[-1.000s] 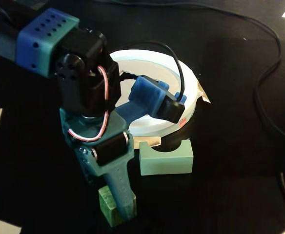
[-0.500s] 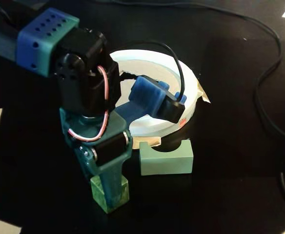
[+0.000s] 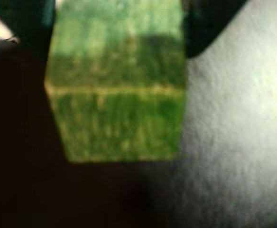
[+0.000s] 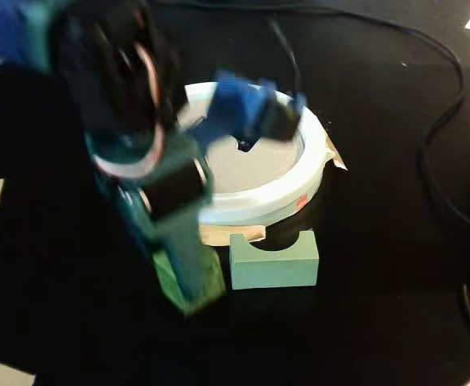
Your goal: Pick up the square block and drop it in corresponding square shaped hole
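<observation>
The pincer [image 4: 188,291] pinches the green cube [image 4: 187,283] in front of the round white bin.

In the fixed view the arm is blurry, and its teal finger runs down over the front of the green cube, so only the cube's sides and bottom corner peek out. The cube sits just left of the pale block [image 4: 274,260] with the round notch. The cube does not touch the black surface [image 4: 380,305]. Behind them is the round white rim [image 4: 299,181] with a tan panel inside; only a small dark bit of a hole shows there, under the blue camera holder [image 4: 247,108]. In the wrist view the cube [image 3: 115,85] fills the top middle, very close and fuzzy.
</observation>
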You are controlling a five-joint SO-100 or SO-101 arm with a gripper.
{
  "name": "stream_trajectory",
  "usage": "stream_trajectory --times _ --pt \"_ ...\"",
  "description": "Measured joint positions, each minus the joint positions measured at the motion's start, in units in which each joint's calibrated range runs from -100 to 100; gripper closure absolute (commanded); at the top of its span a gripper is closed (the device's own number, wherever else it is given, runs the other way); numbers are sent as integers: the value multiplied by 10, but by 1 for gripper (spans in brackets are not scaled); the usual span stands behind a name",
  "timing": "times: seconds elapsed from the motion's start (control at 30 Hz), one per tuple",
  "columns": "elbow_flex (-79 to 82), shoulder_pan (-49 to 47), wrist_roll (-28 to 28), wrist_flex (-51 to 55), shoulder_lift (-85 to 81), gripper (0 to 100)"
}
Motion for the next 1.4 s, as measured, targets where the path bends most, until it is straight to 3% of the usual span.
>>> stream_trajectory --times 0.27,0.63,0.8,1.1,1.4 --pt "0 -59 -21 145 -199 67" --pt "0 -274 -24 161 -243 66" --pt "58 -338 -64 161 -243 66" --pt "224 -441 -85 -9 -247 66" --pt "365 -456 -100 -177 -246 66"
